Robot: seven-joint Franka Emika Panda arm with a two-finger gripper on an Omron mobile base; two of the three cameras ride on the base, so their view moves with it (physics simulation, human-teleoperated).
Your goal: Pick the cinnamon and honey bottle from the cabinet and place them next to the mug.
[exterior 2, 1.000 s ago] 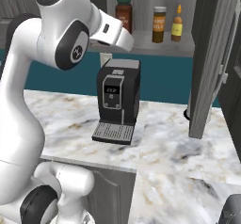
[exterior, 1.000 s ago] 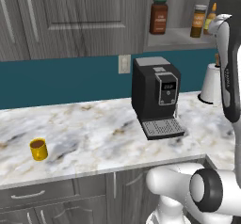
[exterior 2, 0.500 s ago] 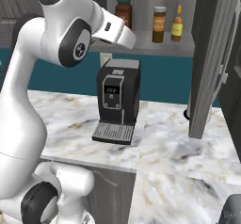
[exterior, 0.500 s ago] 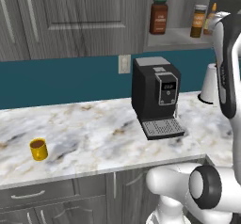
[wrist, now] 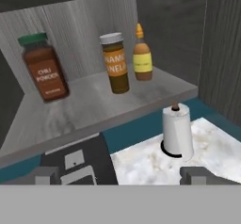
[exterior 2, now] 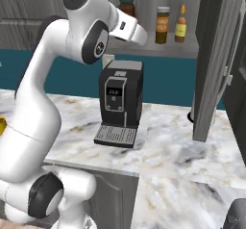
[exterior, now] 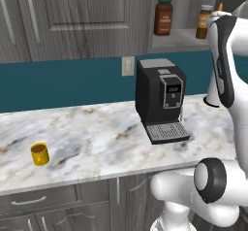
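1. On the shelf of the cabinet (wrist: 94,103), three containers are seen upright in a row: a red-brown jar (wrist: 44,68) with a dark green lid toward the left end, the cinnamon (wrist: 115,63) near the middle, and the honey bottle (wrist: 141,54) just beside it on the right, set slightly further back.
2. Cinnamon and honey bottle are recorded as close together; whether they touch cannot be told. The red-brown jar stands well apart from both.
3. The gripper (wrist: 122,176) is held in front of the shelf edge and slightly above its level, apart from all three containers. Its two finger tips are spread wide, with nothing between them.
4. Below the shelf, a coffee machine (exterior: 160,105) is noted at the back of the worktop (exterior: 97,138), with a paper towel roll (wrist: 177,130) near the right back corner.
5. The mug (exterior: 39,154) is observed upright near the front left edge of the worktop, well apart from the coffee machine.
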